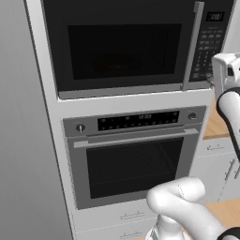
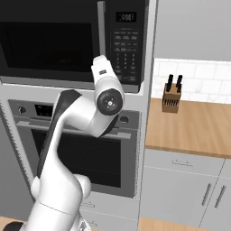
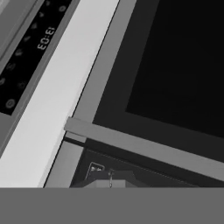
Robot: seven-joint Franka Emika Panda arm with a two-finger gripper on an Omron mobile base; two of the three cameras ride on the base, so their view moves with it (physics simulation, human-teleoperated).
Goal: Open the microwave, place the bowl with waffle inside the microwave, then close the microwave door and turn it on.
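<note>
The microwave (image 1: 131, 44) sat built into a pale cabinet column, above the grey oven (image 1: 133, 154), its long side running level from left to right and its front facing the robot. The microwave door (image 1: 119, 47) lay flat and shut across that front, dark window in the middle. Its silver bar handle (image 1: 192, 44) stood upright along the door's right edge, and the keypad strip (image 1: 208, 40) with a small lit display at the top came just to the right of that.

In the left base view the white end of the arm hung at the right edge of the picture, level with the lower keypad. In the right base view the wrist stood in front of the lower right corner of the microwave, just beside the keypad (image 2: 126, 45), and hid the lower end of the handle (image 2: 102, 31). In the hand view the fingers (image 3: 110, 181) showed as a wide grey band across the bottom edge, drawn together with nothing between them, close over the keypad's lower corner; whether they touched it could not be told. That view was rolled, so the handle (image 3: 144, 148) crossed it as a grey slanting bar, the dark door window (image 3: 183, 61) beyond it and the oven's display (image 3: 30, 57) at the upper left.

Right of the cabinet column a wooden tabletop (image 2: 194, 131) ran on over grey drawers and doors, bare but for a knife block (image 2: 171, 99) standing near the white tiled wall. A plain grey panel closed the scene on the far left.
</note>
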